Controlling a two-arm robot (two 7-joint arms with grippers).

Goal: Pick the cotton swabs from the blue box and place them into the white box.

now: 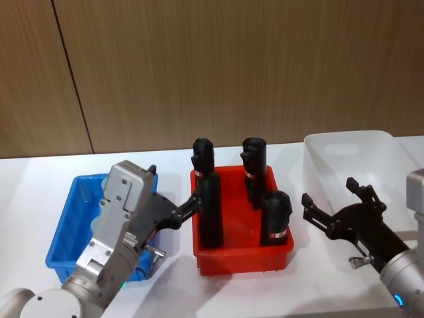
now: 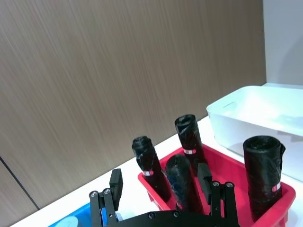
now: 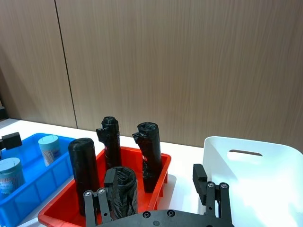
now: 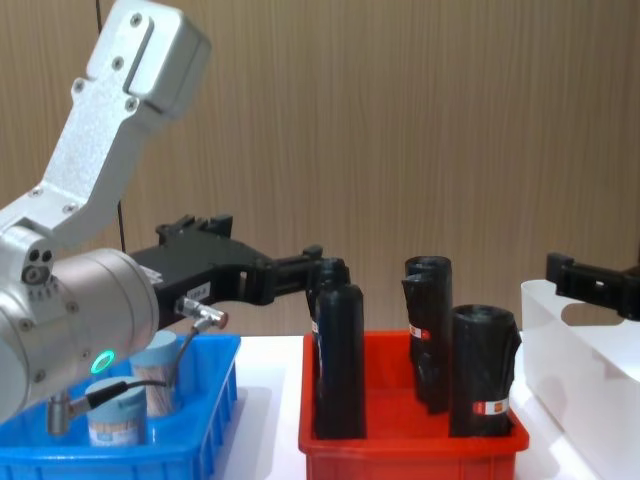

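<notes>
My worry is the left gripper (image 1: 185,211), fingers spread and empty, hanging at the right rim of the blue box (image 1: 63,228) just beside the tall black rolls (image 1: 211,209): a swing toward the white box (image 1: 344,142) could topple one (they stand well above the red bin (image 1: 238,257)). Two tubs of cotton swabs (image 3: 49,149) stand close together in the blue box, so a wide grab may knock the neighbour. The white box looks bare inside, and the right gripper (image 1: 331,199) hovers near it, fingers apart.

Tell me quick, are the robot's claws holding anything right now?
Left gripper: open, empty, by the blue box.
Right gripper: open, empty, by the white box.
</notes>
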